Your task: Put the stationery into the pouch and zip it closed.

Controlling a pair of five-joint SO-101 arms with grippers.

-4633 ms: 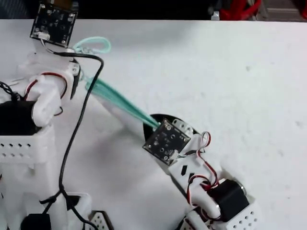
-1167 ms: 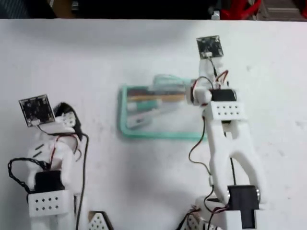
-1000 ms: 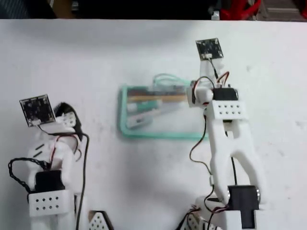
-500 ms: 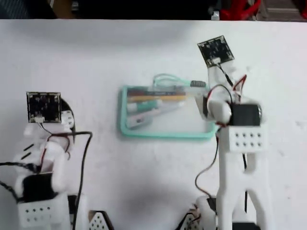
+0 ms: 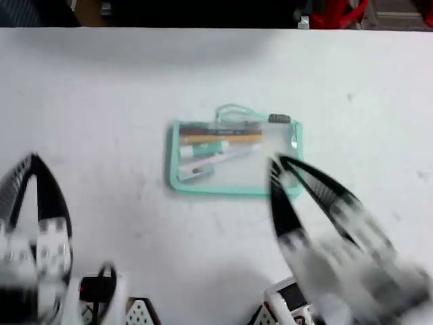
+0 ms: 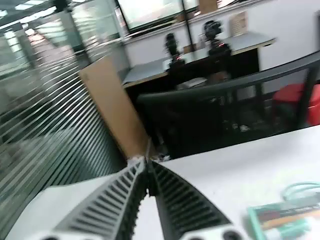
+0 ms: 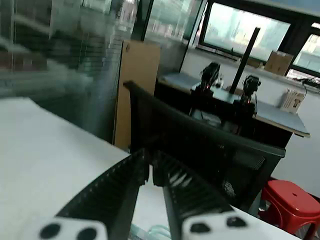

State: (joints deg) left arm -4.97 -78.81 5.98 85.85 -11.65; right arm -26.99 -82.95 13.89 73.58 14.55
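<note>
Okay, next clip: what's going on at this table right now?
The clear zip pouch with a mint-green border lies flat mid-table with the pens and markers inside it. Its dark zip pull sits at one end, so it looks zipped. The left claw and right claw are both shut and hold nothing.

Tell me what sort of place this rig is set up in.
Most likely an office or robotics lab: a far desk carrying two more small robot arms, a black mesh chair just beyond the white table, and glass partitions along one side.
</note>
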